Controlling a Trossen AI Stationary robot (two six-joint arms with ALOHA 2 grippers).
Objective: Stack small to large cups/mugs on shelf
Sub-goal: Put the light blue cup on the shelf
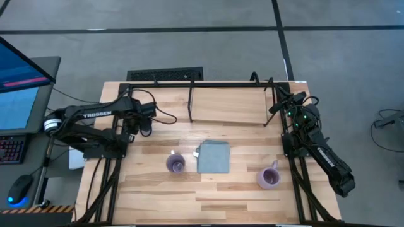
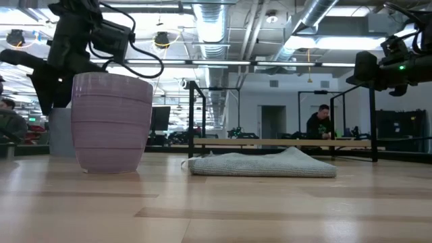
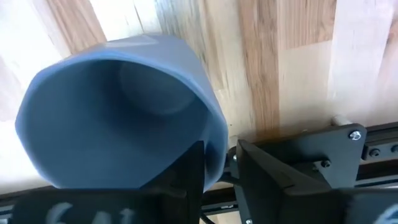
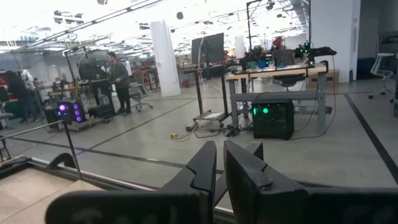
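My left gripper (image 1: pixel 146 121) is over the table's far-left part, part open at the blue mug's rim. In the low view the blue mug (image 2: pixel 59 131) shows behind a purple mug; the arm hides it in the high view. One light purple mug (image 1: pixel 175 164) stands upright on its base left of the grey-blue square. The other purple mug (image 1: pixel 268 178) stands near the right side. The shelf (image 1: pixel 227 104), a wooden board in a black rod frame, stands at the far edge. My right gripper (image 1: pixel 283 106) is shut and holds nothing, raised by the shelf's right end. My left gripper (image 3: pixel 221 148) straddles the blue mug's wall at the rim (image 3: pixel 214 134), one finger (image 3: pixel 186 177) inside the mug and the other (image 3: pixel 273 180) outside. The mug's opening faces the wrist camera, and the tabletop lies beyond it. Whether its base touches the table cannot be told.
The flat grey-blue square (image 1: pixel 213 156) lies in the middle of the table between the two purple mugs. Black frame rods (image 1: pixel 190 101) rise at the shelf's ends. A monitor and keyboard (image 1: pixel 19 94) stand off the table's left edge. People are in the room beyond.
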